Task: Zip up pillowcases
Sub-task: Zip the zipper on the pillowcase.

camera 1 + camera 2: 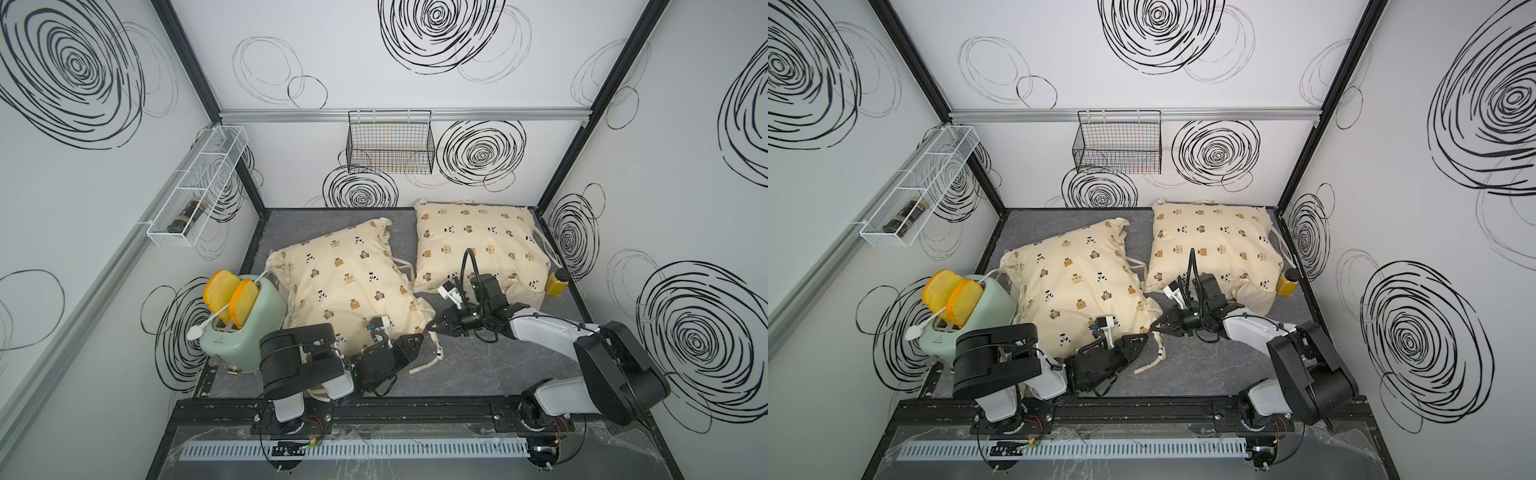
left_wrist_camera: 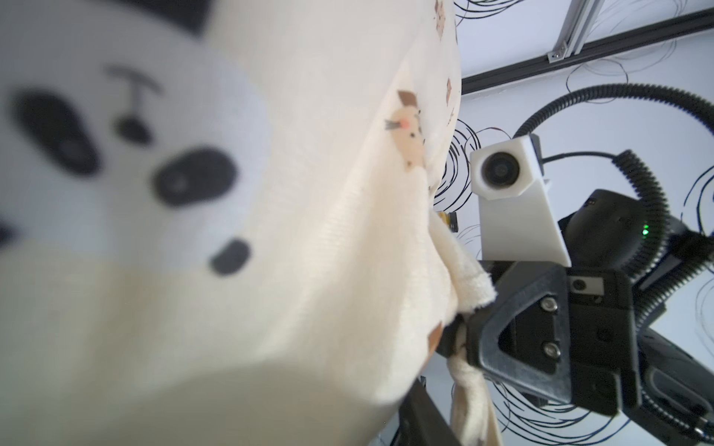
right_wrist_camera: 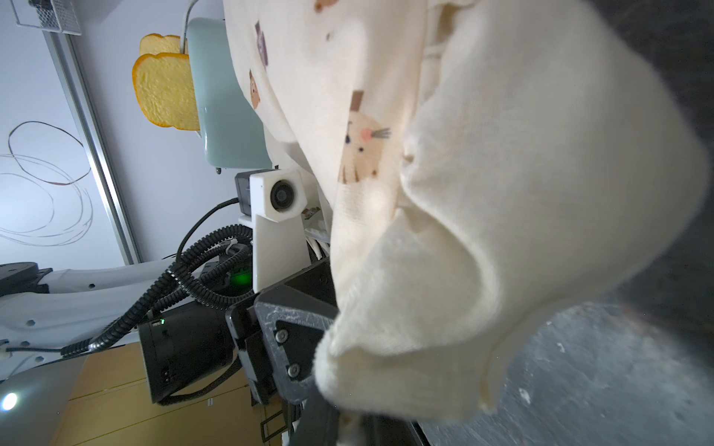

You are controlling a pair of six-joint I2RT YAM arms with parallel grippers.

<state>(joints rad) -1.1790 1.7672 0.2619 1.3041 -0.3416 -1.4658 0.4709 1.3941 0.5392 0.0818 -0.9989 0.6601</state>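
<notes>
Two cream pillowcases printed with bears and pandas lie on the grey table in both top views, one at the left and one at the back right. Both grippers meet at the left pillowcase's near right corner. My right gripper is shut on that corner's fabric, and the left wrist view shows the pinch. My left gripper sits against the same edge. Fabric covers its jaws, which are partly open and closing. No zipper shows.
A mint toaster with two bread slices stands left of the pillowcases. A yellow bottle stands by the right wall. A loose tie strip trails on the table. Wire baskets hang on the back wall and the left wall.
</notes>
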